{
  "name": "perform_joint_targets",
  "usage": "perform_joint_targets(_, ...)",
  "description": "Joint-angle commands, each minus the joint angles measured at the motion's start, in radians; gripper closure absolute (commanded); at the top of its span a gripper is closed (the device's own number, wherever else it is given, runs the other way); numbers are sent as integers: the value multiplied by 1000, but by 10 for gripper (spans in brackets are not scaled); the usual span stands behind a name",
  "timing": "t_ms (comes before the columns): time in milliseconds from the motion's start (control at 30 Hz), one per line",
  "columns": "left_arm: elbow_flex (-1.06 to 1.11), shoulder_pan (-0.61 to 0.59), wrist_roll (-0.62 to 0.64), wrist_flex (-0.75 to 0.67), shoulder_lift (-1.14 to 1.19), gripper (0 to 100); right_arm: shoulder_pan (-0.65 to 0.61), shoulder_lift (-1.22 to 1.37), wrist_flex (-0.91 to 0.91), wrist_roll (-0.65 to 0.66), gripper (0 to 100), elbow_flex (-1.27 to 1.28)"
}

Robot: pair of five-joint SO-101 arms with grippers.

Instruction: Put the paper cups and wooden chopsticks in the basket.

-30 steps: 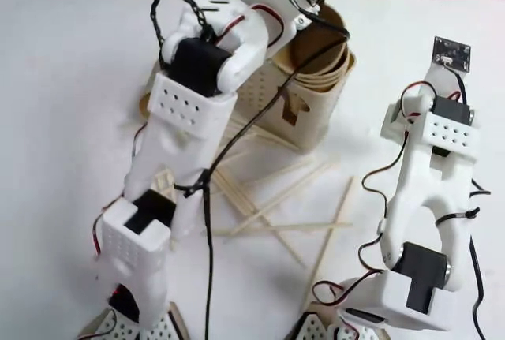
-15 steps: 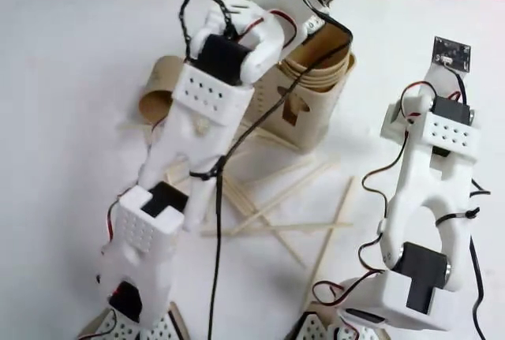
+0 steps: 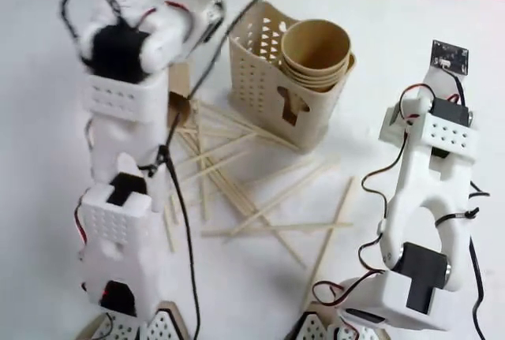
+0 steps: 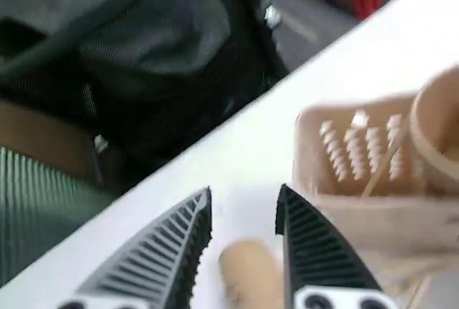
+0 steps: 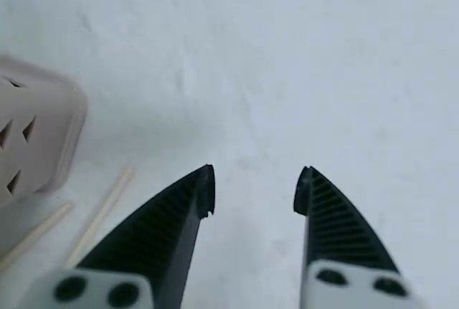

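- Find the left arm (image 3: 118,119) at the left of the high view. It stands tall and reaches into the upper left of the frame.
- Check the left gripper (image 4: 244,200). Its jaws stand moderately apart and grip nothing.
- Note one paper cup (image 4: 244,280) lying on its side on the table (image 3: 47,80). It shows in the gap between those jaws. In the high view it lies partly hidden behind the left arm, just left of the basket (image 3: 256,80).
- Find the wooden chopsticks (image 3: 237,190) at frame centre. They lie in a loose, crossed scatter on the table, below the basket and between the two arms.
- Find the basket at upper centre, upright. A stack of nested cups (image 3: 316,48) sits in its right side.
- Find the right arm (image 3: 430,182) at the right of the frame.
- Check the right gripper (image 5: 257,180). Its jaws are wide and empty above bare table, with a basket corner and two chopstick ends nearby.
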Motion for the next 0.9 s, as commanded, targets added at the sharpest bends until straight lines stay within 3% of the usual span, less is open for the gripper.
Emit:
perform_joint_targets(0,-15,-74,-117,60,-65,839,4,-24,-12,-2,807,-9)
perform_joint_targets(267,103,-220,-328,61,-67,819,-10,-22,-22,-2,807,-6)
perform_joint_targets(400,206,-246,-348,61,-68,749,-12,-22,-24,-2,807,-6)
perform_joint_targets(700,591,-243,-548,51,-170,748,-10,-22,-24,-2,807,-6)
perform_joint_targets(867,767,-269,-560,-114,-170,748,-10,-22,-24,-2,807,-6)
